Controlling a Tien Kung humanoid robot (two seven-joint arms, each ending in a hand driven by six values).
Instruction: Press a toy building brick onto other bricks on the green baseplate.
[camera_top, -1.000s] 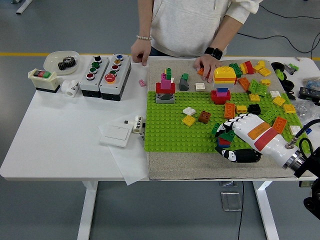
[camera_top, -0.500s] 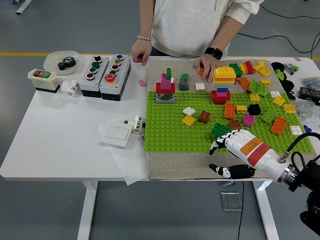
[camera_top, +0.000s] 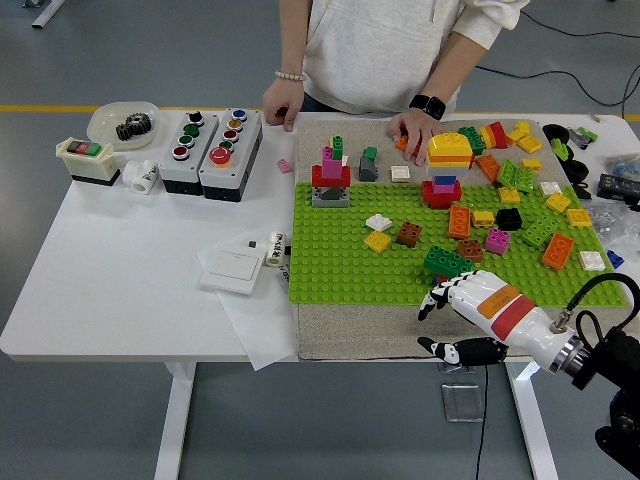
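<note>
The green baseplate (camera_top: 340, 265) lies on a beige mat and carries several bricks. A dark green brick (camera_top: 444, 262) sits near the plate's front edge beside a brown brick (camera_top: 471, 250). A red, pink and green stack (camera_top: 331, 177) stands at the plate's back left, and a yellow, blue and red stack (camera_top: 446, 166) at the back middle. My right hand (camera_top: 447, 320) hovers over the mat just in front of the plate, fingers spread, holding nothing. It is a short way in front of the dark green brick. My left arm is out of view.
A person stands at the far side with both hands (camera_top: 414, 128) resting on the table's far edge. Two button boxes (camera_top: 211, 141), a bowl with a gear (camera_top: 124, 123), a switch box (camera_top: 87, 160) and a white wall switch (camera_top: 231, 268) lie on the left. Loose bricks (camera_top: 515, 135) crowd the back right.
My right hand has drawn back toward me off the baseplate's front edge, uncovering the dark green and brown bricks it had been over. The person's hands have not moved.
</note>
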